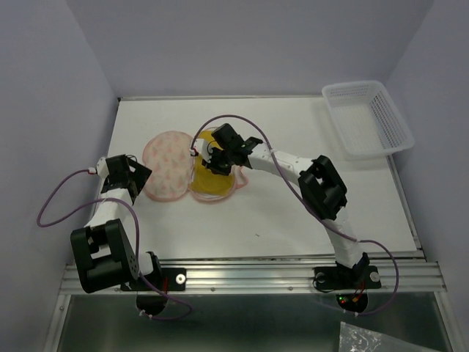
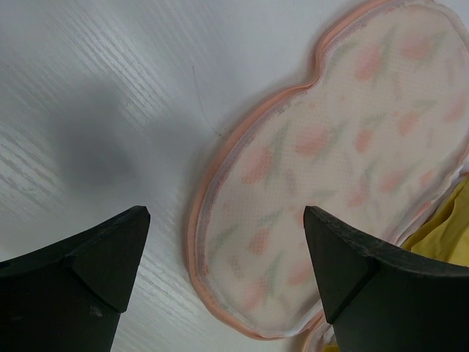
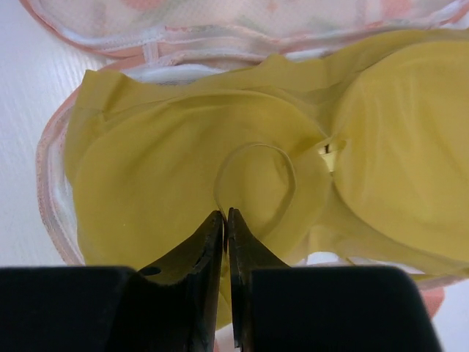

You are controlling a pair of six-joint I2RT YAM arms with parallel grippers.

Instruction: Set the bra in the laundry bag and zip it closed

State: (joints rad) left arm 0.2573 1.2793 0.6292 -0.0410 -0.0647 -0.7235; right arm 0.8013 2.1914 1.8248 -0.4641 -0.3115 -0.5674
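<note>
Right gripper (image 3: 226,217) fingers are seen pressed together over the bra (image 3: 146,169), which is laid inside the opened laundry bag (image 3: 53,147); left gripper (image 2: 226,220) jaws are spread wide at its lid's edge.

bra (image 3: 176,191): lies in open laundry bag (image 3: 293,15) | right jaws: nearly together, possibly nipping strap
</note>
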